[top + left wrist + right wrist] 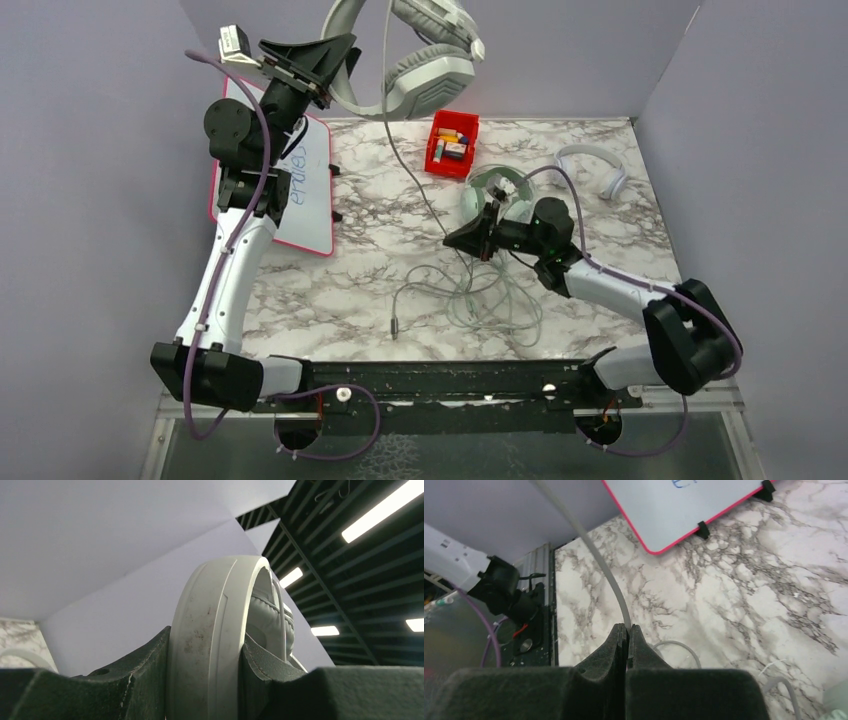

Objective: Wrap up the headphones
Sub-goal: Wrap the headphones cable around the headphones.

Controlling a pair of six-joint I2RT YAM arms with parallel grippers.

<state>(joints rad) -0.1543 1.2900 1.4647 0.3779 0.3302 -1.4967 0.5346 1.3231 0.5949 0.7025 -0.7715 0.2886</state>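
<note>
High at left, the left gripper (338, 68) clamps the headband of the grey-white over-ear headset (430, 80). Its long thin grey cable (400, 150) drops to the marble table (370, 240), where the right gripper (452, 240) pinches it tight. The mint-green headset (497, 185) lies just beyond that gripper, and the small plain white headset (592, 165) lies farther right.

Left pincer (338, 65) high, right pincer (627, 630) tight.

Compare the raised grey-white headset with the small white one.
Grey-white headset hangs in the left gripper; small white headset lies on the table. Grey-white headset is bulkier, thickly padded; small white headset is slim. Grey-white headset trails a long cable; small white headset shows none. Both are pale, with arched headbands.
</note>
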